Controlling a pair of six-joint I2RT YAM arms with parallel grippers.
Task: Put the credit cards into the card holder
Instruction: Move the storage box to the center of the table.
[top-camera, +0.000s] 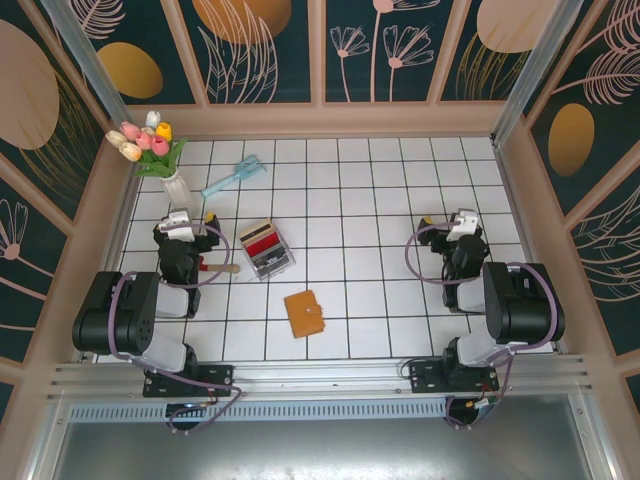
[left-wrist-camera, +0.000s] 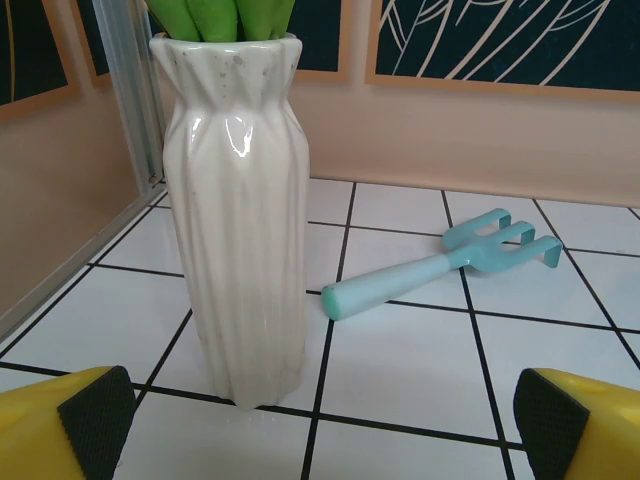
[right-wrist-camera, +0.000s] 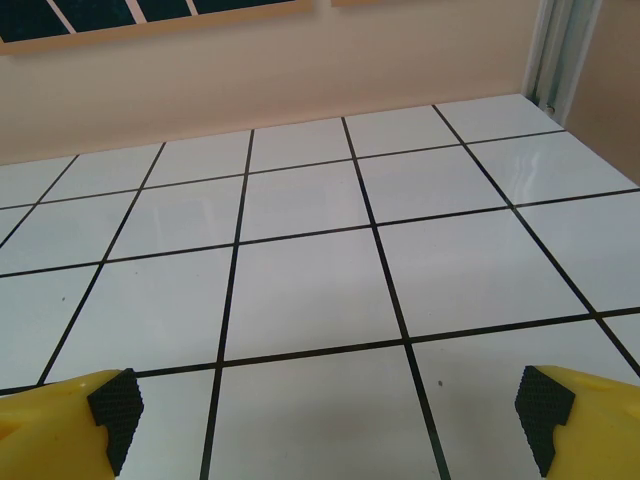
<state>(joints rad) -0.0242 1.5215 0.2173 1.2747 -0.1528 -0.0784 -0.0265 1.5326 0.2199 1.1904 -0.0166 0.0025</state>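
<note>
Grippers first: the left gripper (left-wrist-camera: 320, 425) has its jaws spread wide, its black pads (left-wrist-camera: 95, 412) sitting at the two bottom corners of its wrist view with nothing between them. The right gripper (right-wrist-camera: 330, 420) is spread just as wide and also has hold of nothing.

Seen from above, the wallet (top-camera: 304, 314) lies flat on the white tiled table (top-camera: 380, 200), toward 6 o'clock from the table's middle and roughly midway between the two arm bases. It appears folded shut, with its snap tab on the right edge. I judge it must be opened before any card can go in.

The cards (top-camera: 264, 245) are at 11 o'clock from the wallet, near it but apart. They are stacked on edge in a clear tray (top-camera: 272, 264), with red, black and tan showing. Standing them like that leaves their upper edges free for a pinch.

The left gripper sits at 9 o'clock from the tray, close enough to make it the likely arm for picking. The right gripper is well apart at 3 o'clock, over bare tiles, and I judge it better placed to steady the wallet.

Farther out at 11 o'clock, a white vase (left-wrist-camera: 240, 220) of flowers (top-camera: 145, 140) stands just ahead of the left gripper. A pale blue toy rake (left-wrist-camera: 440, 268) lies beyond the vase. Neither belongs to the task, but the vase is tall and could tip if the arm swings wide.
</note>
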